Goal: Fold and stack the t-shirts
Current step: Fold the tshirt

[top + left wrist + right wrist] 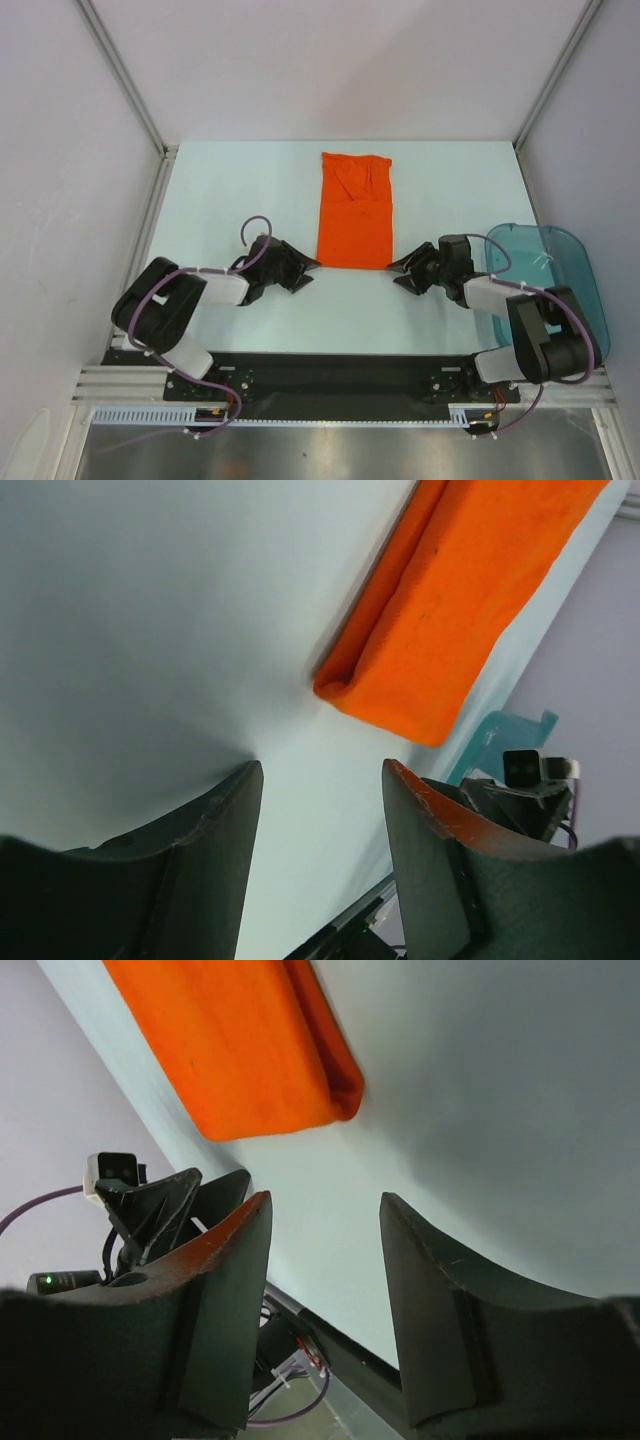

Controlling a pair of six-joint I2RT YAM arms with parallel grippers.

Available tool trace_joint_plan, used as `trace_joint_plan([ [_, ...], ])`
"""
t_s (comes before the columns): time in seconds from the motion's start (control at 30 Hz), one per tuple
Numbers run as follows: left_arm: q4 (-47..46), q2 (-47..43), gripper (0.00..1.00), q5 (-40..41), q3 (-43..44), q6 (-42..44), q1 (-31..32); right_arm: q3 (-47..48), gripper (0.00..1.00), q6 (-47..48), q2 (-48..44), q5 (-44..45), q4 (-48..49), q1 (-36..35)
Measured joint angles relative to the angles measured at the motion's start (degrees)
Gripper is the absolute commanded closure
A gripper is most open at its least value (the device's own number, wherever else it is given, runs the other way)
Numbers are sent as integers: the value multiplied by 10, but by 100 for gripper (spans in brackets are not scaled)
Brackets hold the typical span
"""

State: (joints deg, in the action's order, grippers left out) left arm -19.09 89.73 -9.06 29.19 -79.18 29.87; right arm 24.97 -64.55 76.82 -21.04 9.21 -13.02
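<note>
One t-shirt (354, 212): bright orange, folded into a long narrow rectangle, lying flat on the middle of the desk (230, 190) with its long sides running away from the arms. The far end is creased and the near end is smooth.
T-shirt edges: the wrist views show the long sides as soft rolled folds of several layers. A few small dark specks dot the top surface.
Left gripper (303, 270): low over the desk, just beside the near left corner of the t-shirt, tips pointing toward it.
Left gripper opening: jaws stand partly apart, about halfway. The gap between them shows only bare desk, so nothing is held. The left wrist view has the t-shirt corner a little ahead of the fingers (215, 830), clear of them.
Right gripper (402, 270): low over the desk, just beside the near right corner of the t-shirt, facing the left gripper across the near edge.
Right gripper opening: jaws likewise partly apart, about halfway, with bare desk between them and nothing in their grasp. The right wrist view shows the t-shirt corner just beyond the fingers (440, 1300), not touching.
Finger detail: one inner edge on each gripper carries an orange-red tint.
Bin (560, 270): translucent teal, at the right edge of the desk beside the right arm, apart from the t-shirt.
</note>
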Motion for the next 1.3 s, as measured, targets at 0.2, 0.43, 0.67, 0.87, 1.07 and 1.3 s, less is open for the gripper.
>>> trace_joint_plan([
  [0.2,-34,38,44,3,23,-9,0,0,48,-11,68,-4,57,4],
  [0.43,-17,49,51,19,39,-19,0,0,50,-20,84,-4,83,16],
  [0.67,-10,63,55,21,52,-39,-1,4,55,-38,120,-19,124,23],
  [0.87,-10,71,60,20,56,-49,-3,6,57,-52,134,-24,141,24],
  [1.07,-19,81,66,12,57,-55,-11,8,62,-68,149,-26,156,24],
  [1.3,-27,90,78,3,58,-53,-19,20,79,-76,159,-20,142,24],
])
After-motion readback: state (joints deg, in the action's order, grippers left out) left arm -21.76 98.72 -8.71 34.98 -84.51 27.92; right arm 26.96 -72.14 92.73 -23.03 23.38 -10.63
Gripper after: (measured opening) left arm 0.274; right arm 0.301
